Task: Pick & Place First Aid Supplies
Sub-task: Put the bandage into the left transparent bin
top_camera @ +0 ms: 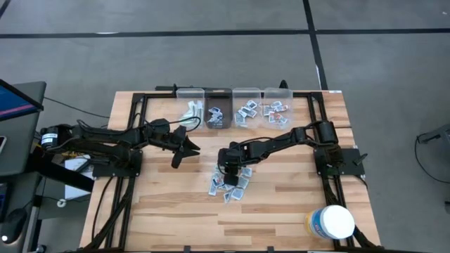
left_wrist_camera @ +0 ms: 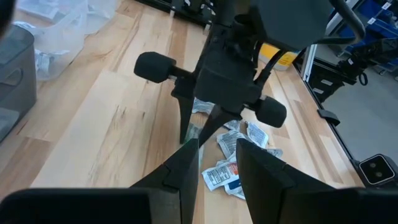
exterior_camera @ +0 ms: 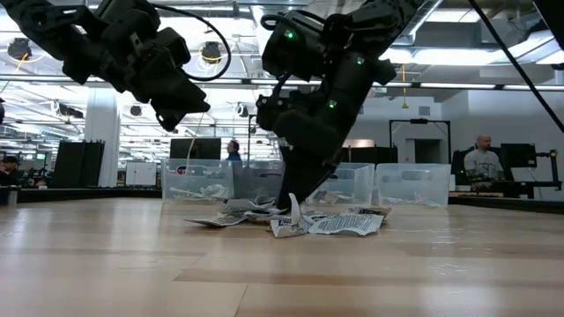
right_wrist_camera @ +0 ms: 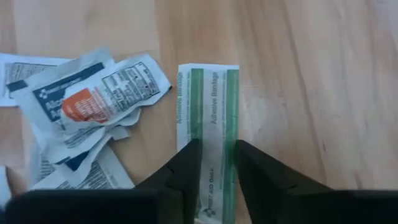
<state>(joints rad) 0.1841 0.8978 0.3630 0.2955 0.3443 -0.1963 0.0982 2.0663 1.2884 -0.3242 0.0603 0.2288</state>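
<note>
Near edge of the wooden worktop: a large white round tub with a yellow label stands at the right front corner, well apart from everything else. Mid-worktop: a loose heap of first aid packets, flat white paper with blue and red print, lying overlapped at mixed angles. Right tool is down at the heap's far edge, fingers straddling a bandage strip, white with two green bands. The strip lies flat on the wood just beside the heap; its long axis runs in line with the tool's reach, the far end pointing away from the wrist, the near end passing between the fingertips. Fingers sit close on either side of the strip; whether they pinch it or merely flank it I cannot tell. Left tool hovers above bare wood left of the heap, aimed toward the right arm, fingers narrowly parted, nothing between them. Far edge: four bins in a row, three clear and one dark grey, each holding sorted packets. Beyond, in the low view, people in the room.
</note>
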